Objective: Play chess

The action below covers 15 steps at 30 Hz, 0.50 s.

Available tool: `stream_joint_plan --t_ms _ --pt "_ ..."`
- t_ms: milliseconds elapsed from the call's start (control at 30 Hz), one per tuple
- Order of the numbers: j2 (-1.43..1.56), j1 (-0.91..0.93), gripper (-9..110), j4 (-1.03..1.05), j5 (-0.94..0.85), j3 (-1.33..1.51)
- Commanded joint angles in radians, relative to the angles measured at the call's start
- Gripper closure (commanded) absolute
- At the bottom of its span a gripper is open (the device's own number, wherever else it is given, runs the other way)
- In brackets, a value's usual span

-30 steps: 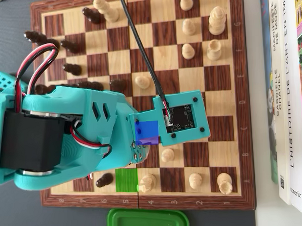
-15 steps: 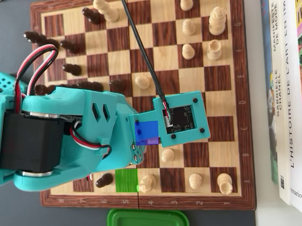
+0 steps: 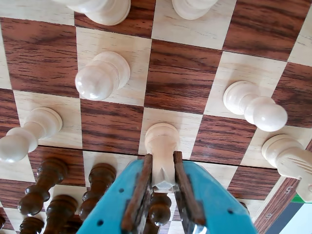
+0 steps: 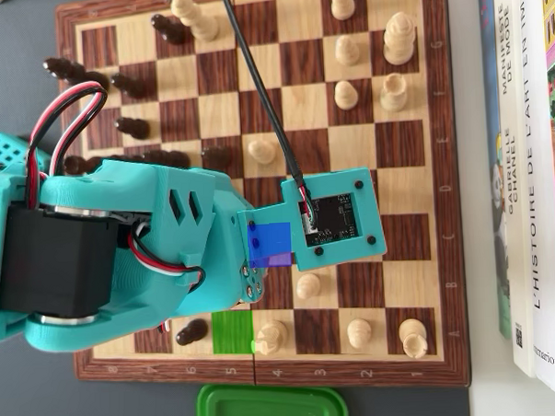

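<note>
In the wrist view the teal gripper (image 3: pixel 163 183) has its two fingers (image 3: pixel 138 192) closed narrowly on the top of a light wooden knight (image 3: pixel 161 146), whose base stands on a light square of the chessboard (image 3: pixel 180 78). Just below the fingers, a cluster of dark pieces (image 3: pixel 48 178) stands at the lower left. Light pawns stand around: one up and to the left (image 3: pixel 100 77), one to the right (image 3: pixel 253 106).

In the overhead view the teal arm (image 4: pixel 123 252) reaches across the chessboard (image 4: pixel 446 164) from the left, hiding the held knight under its wrist camera mount (image 4: pixel 333 217). A green square (image 4: pixel 232 332) is marked near the board's lower edge, a blue one (image 4: pixel 269 244) on the arm. Books (image 4: pixel 529 160) lie to the right; a green lid (image 4: pixel 272 406) lies below.
</note>
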Motion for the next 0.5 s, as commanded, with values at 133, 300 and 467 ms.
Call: stream_joint_plan --t_ms 133,300,467 --pt "0.020 0.008 97 0.005 -0.005 -0.034" --pt "0.060 0.008 97 0.005 -0.005 -0.035" --pt "0.175 0.009 97 0.006 -0.005 -0.032"
